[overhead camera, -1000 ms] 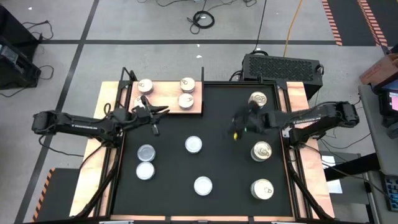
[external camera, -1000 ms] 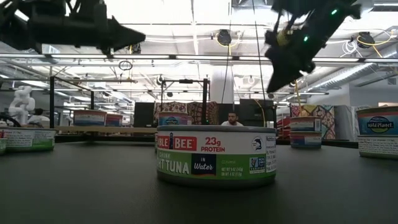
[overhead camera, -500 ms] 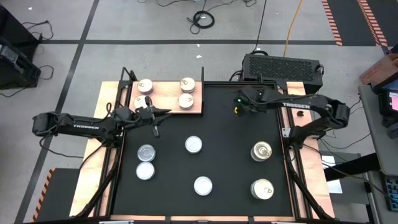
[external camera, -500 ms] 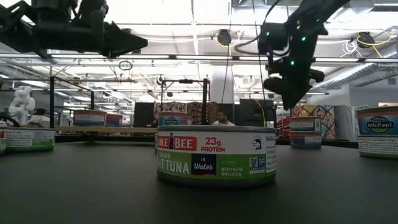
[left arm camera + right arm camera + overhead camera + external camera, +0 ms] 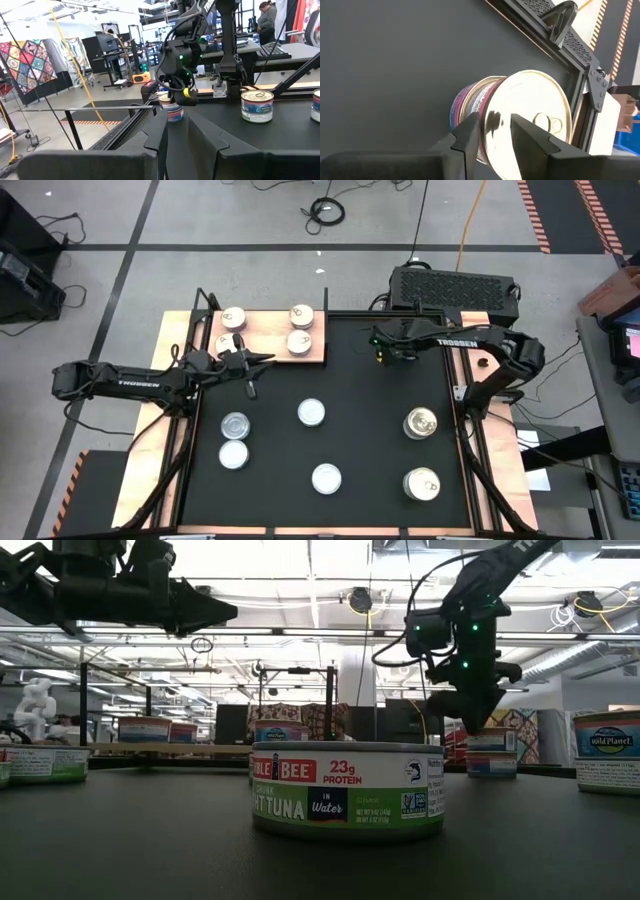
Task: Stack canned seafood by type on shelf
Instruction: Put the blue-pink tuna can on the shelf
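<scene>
My right gripper (image 5: 495, 120), open by a narrow gap, points down right over a gold-lidded tin (image 5: 520, 120) with a purple label at the mat's far right. The left wrist view shows that gripper (image 5: 176, 92) just above the tin (image 5: 172, 111). In the high view the right arm (image 5: 383, 350) hides the tin. My left gripper (image 5: 255, 370) is open and hovers at the near edge of the wooden shelf (image 5: 265, 330). Tins (image 5: 233, 316), (image 5: 302, 314), (image 5: 299, 340) stand on the shelf. Silver tins (image 5: 235, 425), (image 5: 312, 412), (image 5: 326, 477) stand on the mat. My right gripper comes from above, pointing down, with its fingertips (image 5: 472, 125) over the tin's gold lid (image 5: 540, 100). The tin stands upright on another tin. Whether the fingertips touch the lid I cannot tell.
Two gold-lidded tins (image 5: 421, 423), (image 5: 423, 484) stand near the mat's right edge, and another silver tin (image 5: 233, 454) sits near its left edge. A green-labelled tuna tin (image 5: 345, 790) fills the low view. A black box (image 5: 455, 285) stands beyond the table's far edge.
My right gripper has swung from above the middle right of the mat toward the far edge and come down over the far right tin. The tins have not moved.
</scene>
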You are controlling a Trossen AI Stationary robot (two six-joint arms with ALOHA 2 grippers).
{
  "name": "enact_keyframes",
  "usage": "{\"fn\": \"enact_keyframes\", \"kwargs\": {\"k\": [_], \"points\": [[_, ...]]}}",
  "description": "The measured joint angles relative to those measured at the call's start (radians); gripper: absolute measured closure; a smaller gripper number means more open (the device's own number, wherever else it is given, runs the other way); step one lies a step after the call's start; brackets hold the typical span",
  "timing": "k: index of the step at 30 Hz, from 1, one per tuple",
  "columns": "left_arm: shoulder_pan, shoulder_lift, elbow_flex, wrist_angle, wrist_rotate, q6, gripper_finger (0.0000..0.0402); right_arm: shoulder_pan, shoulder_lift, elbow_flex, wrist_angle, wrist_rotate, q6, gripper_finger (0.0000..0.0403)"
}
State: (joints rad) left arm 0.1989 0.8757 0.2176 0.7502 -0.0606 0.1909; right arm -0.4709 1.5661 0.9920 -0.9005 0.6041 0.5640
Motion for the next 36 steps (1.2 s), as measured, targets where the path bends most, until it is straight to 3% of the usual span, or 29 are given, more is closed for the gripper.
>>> {"fn": "enact_keyframes", "kwargs": {"k": [11,20,27,36], "points": [[0.0,0.0,0.0,-0.004,0.0,0.0,0.033,0.0,0.052,0.006,-0.009,-0.003,-0.007,0.0304],[0.004,0.0,0.0,-0.012,0.001,0.0,0.033,0.012,0.044,0.005,-0.021,-0.016,-0.032,0.0395],[0.004,0.0,0.0,-0.012,0.001,0.002,0.033,0.016,0.041,0.015,-0.047,-0.027,-0.049,0.0401],[0.004,0.0,0.0,-0.012,0.001,0.006,0.033,0.053,0.046,0.135,-0.167,-0.034,-0.052,0.0402]]}}
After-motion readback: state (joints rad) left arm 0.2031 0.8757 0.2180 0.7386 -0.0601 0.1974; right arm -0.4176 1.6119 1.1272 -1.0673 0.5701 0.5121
